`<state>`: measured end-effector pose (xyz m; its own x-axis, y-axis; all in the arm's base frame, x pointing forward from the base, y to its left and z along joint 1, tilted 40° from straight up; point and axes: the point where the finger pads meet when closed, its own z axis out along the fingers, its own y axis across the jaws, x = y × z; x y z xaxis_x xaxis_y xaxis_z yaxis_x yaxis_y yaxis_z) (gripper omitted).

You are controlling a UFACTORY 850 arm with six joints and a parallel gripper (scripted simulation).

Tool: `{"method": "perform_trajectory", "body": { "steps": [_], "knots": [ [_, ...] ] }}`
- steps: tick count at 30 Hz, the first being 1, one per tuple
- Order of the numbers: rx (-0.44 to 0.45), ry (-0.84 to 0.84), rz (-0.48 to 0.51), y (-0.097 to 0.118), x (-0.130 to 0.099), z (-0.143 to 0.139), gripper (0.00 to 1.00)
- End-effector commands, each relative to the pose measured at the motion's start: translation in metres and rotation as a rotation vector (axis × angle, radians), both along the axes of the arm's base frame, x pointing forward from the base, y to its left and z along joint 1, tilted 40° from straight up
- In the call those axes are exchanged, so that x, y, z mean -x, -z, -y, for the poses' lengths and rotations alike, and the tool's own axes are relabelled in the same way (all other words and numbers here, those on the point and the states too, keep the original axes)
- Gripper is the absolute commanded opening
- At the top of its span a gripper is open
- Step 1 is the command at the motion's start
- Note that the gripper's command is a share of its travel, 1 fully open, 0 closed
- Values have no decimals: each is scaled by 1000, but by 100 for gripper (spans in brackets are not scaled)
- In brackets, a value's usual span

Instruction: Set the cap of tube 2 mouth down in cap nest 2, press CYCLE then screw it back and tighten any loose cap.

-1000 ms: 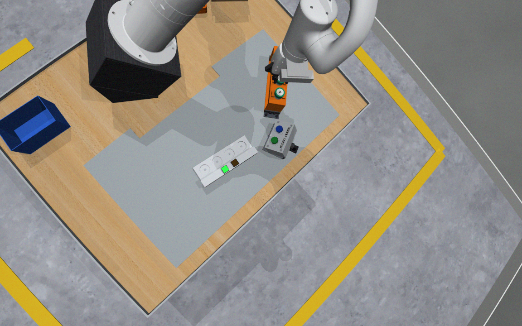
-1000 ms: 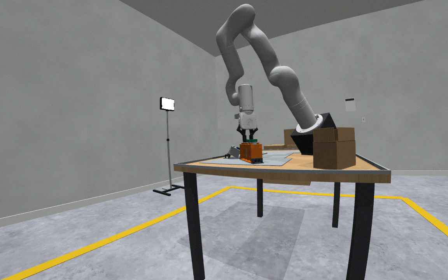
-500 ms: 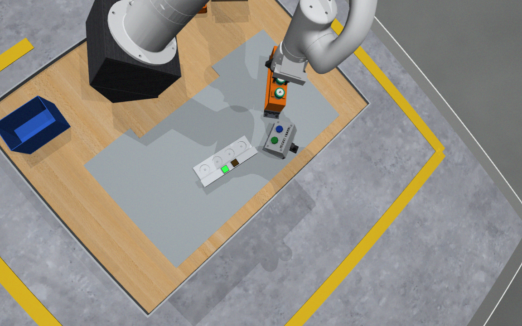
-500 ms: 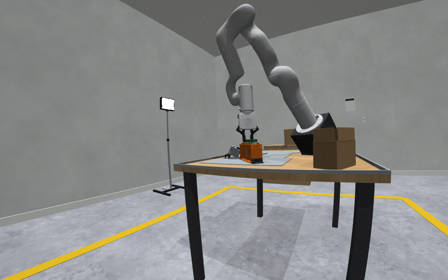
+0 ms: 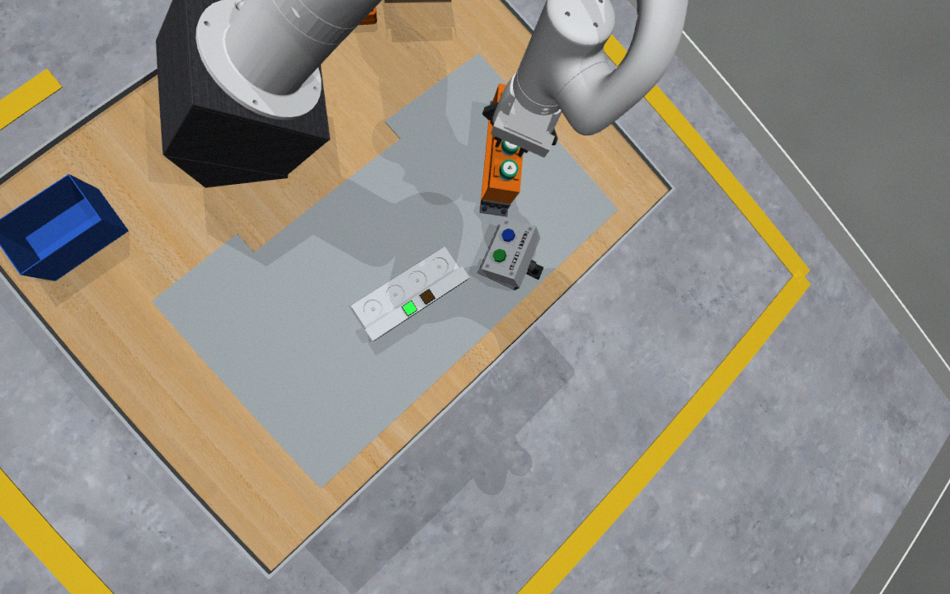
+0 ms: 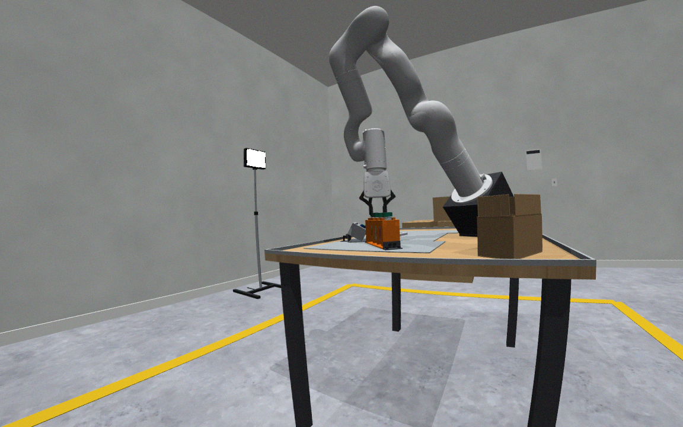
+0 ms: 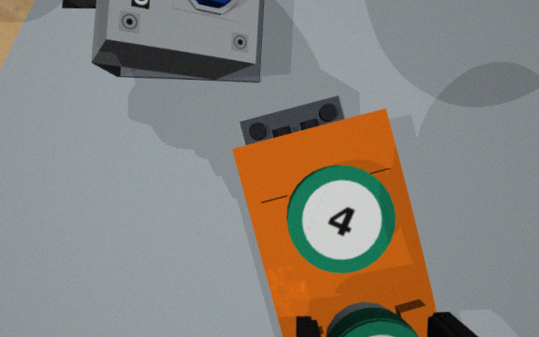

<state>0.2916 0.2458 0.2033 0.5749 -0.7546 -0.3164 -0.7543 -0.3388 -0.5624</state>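
Note:
The orange decapping station (image 5: pixel 502 166) stands on the grey mat, and it fills the lower right of the wrist view (image 7: pixel 340 225). The green cap marked 4 (image 7: pixel 341 218) sits on its tube at the end near the key housing. My gripper (image 7: pixel 374 328) hangs straight down over the neighbouring cap (image 7: pixel 373 323), by position tube 3's; its number is out of view. The black fingertips stand on either side of that cap with small gaps, open. The side view shows the fingers (image 6: pixel 376 204) just above the station. The cap tray (image 5: pixel 410 292) has empty nests and its green lamp (image 5: pixel 409 308) is lit.
The grey key housing (image 5: pixel 508 253) with the blue key (image 5: pixel 508 234) and the green key (image 5: pixel 498 256) stands between station and tray. A blue bin (image 5: pixel 58 225) sits at the far left. A cardboard box (image 6: pixel 508 225) stands near the arm's base.

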Motion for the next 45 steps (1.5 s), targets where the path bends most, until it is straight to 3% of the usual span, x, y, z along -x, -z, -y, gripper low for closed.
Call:
{"method": "perform_trajectory", "body": {
  "steps": [1,26,29,33,36,45],
  "knots": [
    [0,-1,0,0,0,0,46],
    [0,-1,1,-35,14,26,46],
    [79,-192,141,-31,-4,42,46],
    [132,-319,235,-28,-17,53,46],
    [155,-374,275,-27,-23,58,46],
    [155,-374,275,-22,-26,56,46]
  ]
}}
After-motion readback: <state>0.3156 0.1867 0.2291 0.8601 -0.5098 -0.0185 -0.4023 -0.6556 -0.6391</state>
